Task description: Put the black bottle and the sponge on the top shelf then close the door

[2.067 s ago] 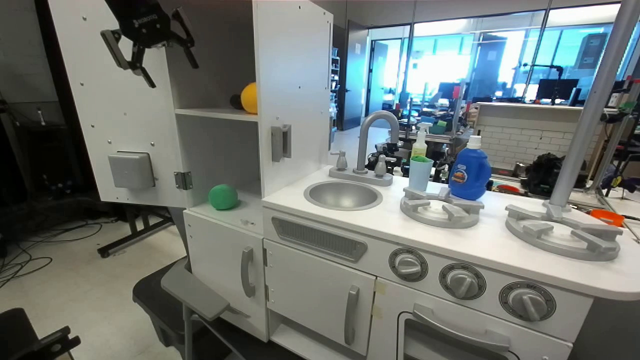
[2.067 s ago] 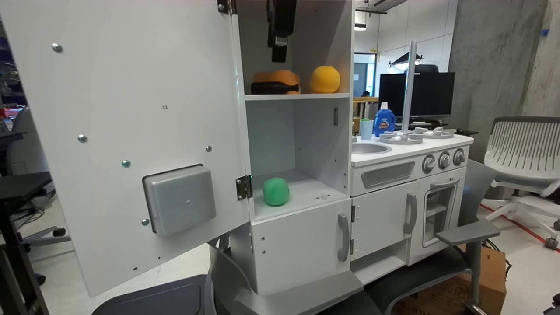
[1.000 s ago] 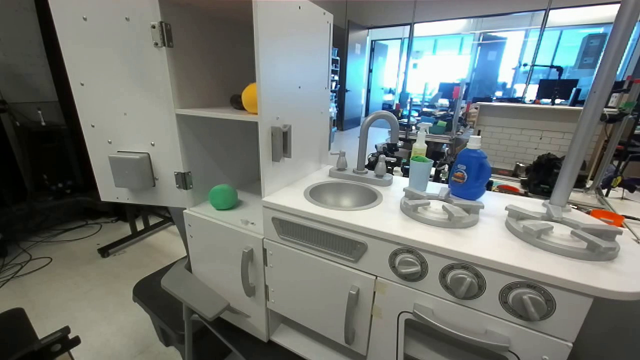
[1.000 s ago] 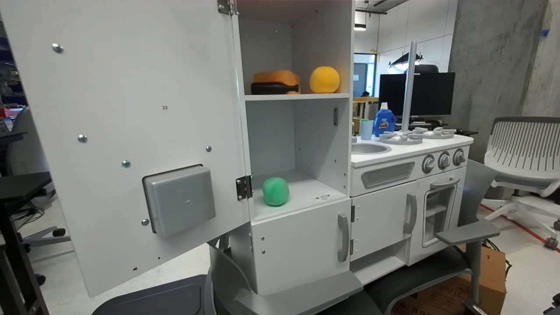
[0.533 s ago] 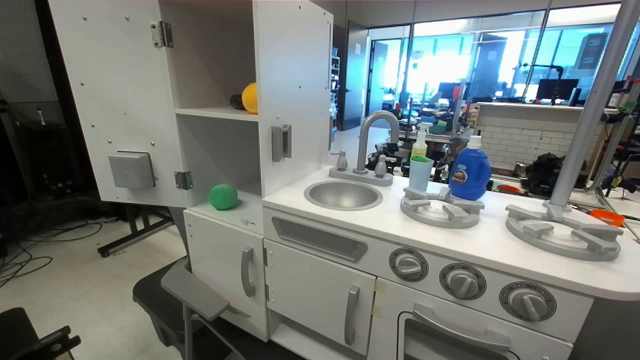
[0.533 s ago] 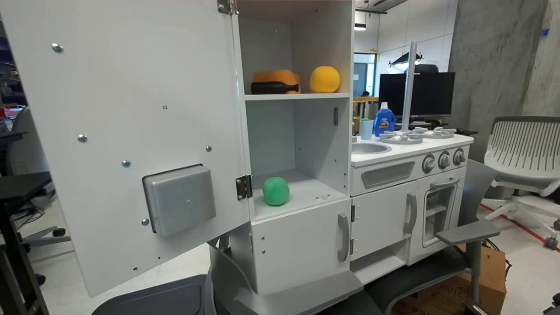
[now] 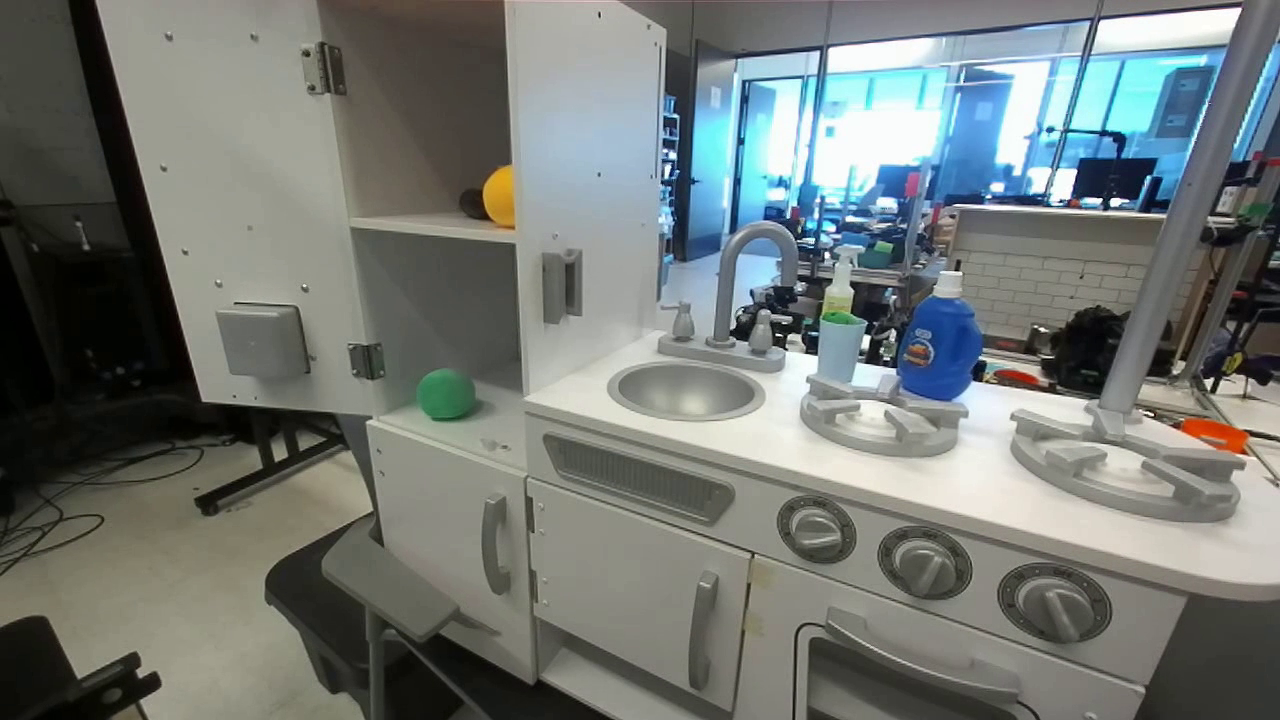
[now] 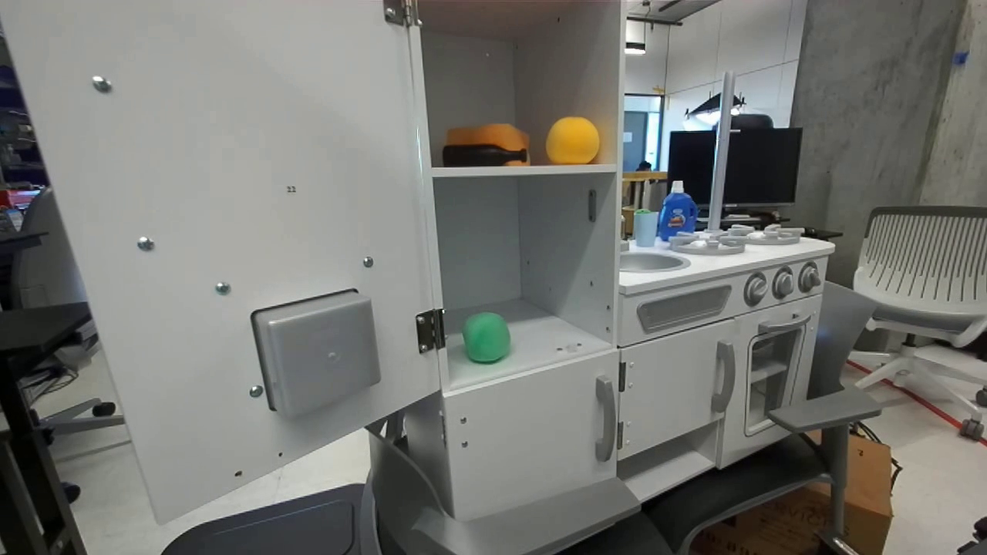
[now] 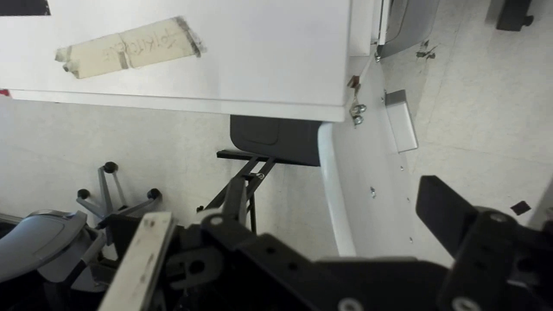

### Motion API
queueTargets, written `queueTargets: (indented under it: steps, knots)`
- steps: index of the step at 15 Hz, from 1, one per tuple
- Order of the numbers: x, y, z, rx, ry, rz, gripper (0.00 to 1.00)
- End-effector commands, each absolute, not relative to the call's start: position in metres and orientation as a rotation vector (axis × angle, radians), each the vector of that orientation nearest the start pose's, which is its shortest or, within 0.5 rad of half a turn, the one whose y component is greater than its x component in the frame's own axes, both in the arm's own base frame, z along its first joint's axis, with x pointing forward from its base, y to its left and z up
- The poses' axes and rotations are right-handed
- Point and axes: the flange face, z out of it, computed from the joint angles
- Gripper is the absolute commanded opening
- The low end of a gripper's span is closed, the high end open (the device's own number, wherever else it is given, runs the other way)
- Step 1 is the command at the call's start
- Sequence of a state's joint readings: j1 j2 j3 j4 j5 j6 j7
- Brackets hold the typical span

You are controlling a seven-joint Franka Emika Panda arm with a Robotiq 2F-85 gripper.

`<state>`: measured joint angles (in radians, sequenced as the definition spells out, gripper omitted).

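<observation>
The black bottle (image 8: 482,156), smooth and slim, lies on its side at the left of the top shelf (image 8: 540,172), a flat white board, its narrower neck pointing right. Just behind it sits the squarish orange sponge (image 8: 490,135). To the right, apart from both, is a ball (image 8: 572,140), bright yellow and rounded. A matte green ball (image 8: 486,337) rests on the lower shelf (image 8: 544,331). The door (image 8: 231,169), a smooth white panel dotted with metal screws (image 8: 102,84) and bearing a grey square box (image 8: 324,354), stands swung open to the left. On the white worktop (image 7: 985,430) at right, a blue bottle (image 7: 945,345) bears a label (image 7: 918,352) too small to read. In the wrist view, beige tape (image 9: 151,47) on the cabinet's (image 9: 276,60) top carries blurred handwriting that seems to include "KITCHEN". The end effector (image 9: 335,194) has its jaws wide apart and grips nothing; the door's pale edge shows between them, contact unclear.
</observation>
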<state>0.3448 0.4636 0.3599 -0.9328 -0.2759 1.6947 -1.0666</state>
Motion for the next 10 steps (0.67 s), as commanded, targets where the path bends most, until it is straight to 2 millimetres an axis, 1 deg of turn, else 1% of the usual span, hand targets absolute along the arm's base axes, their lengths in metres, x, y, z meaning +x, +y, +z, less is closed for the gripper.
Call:
queueTargets:
  steps: [1,2,4,5,6,10]
  knots:
    - [0.58,0.354,0.678,1.879,2.375,0.311,1.0]
    - [0.574,0.356,0.677,1.865,2.41,0.261,1.0]
    - [0.578,0.353,0.669,1.859,2.446,0.211,1.0]
    - [0.578,0.36,0.666,1.866,2.429,0.216,1.0]
    - [0.583,0.365,0.664,1.892,2.384,0.267,1.0]
    - [0.59,0.382,0.657,1.895,2.344,0.328,1.0]
